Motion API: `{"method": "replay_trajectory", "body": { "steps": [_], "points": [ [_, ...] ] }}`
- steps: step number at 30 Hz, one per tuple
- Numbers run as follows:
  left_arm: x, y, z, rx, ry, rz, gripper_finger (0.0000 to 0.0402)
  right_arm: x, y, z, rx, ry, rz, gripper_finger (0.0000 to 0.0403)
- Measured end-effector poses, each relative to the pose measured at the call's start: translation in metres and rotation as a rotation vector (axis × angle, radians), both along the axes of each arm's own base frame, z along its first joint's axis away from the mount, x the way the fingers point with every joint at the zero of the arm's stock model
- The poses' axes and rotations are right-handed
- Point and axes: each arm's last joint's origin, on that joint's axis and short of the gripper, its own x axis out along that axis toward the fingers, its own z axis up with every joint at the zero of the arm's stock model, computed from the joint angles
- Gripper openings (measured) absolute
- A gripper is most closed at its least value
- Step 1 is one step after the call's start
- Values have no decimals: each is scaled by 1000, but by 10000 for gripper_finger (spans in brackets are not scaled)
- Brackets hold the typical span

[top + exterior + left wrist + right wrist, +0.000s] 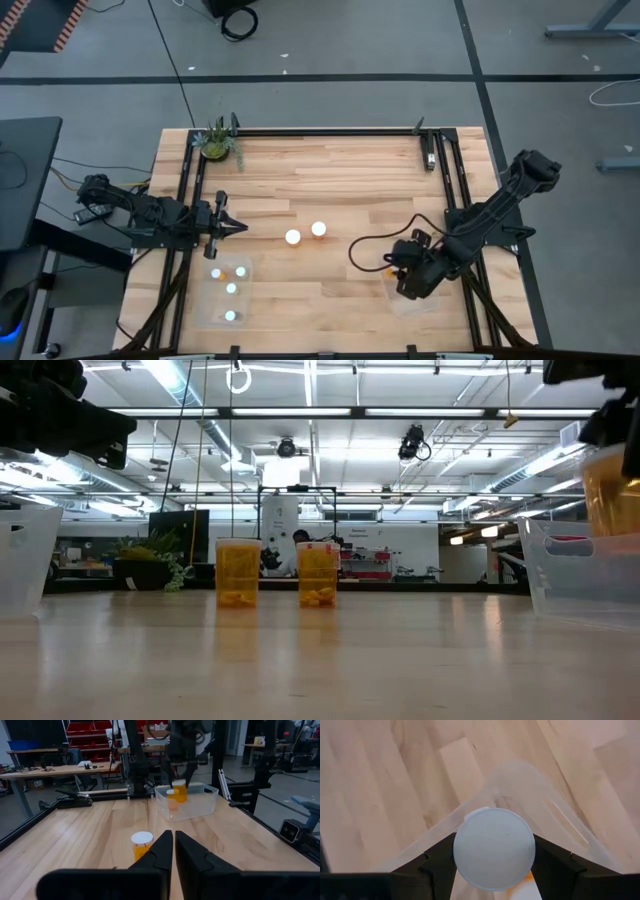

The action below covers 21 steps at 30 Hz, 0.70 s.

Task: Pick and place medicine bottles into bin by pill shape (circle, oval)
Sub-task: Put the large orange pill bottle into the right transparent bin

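Overhead, pale wood table, workshop beyond.
Right gripper clamps bottle over clear bin; left gripper pinched empty.

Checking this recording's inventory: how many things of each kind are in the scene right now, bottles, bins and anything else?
medicine bottles: 8
clear bins: 2
potted plant: 1
Total: 11

Table centre: two obstacles
Two bottles stood mid-table; bare wood lay between them and both bins.
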Motion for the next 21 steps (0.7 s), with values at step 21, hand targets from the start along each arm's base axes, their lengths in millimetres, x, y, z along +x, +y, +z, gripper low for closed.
{"method": "replay_trajectory", "body": {
  "steps": [21],
  "points": [
    [0,0,0,0,0,0,27,16,11,-41,-93,94,37,258]
  ]
}}
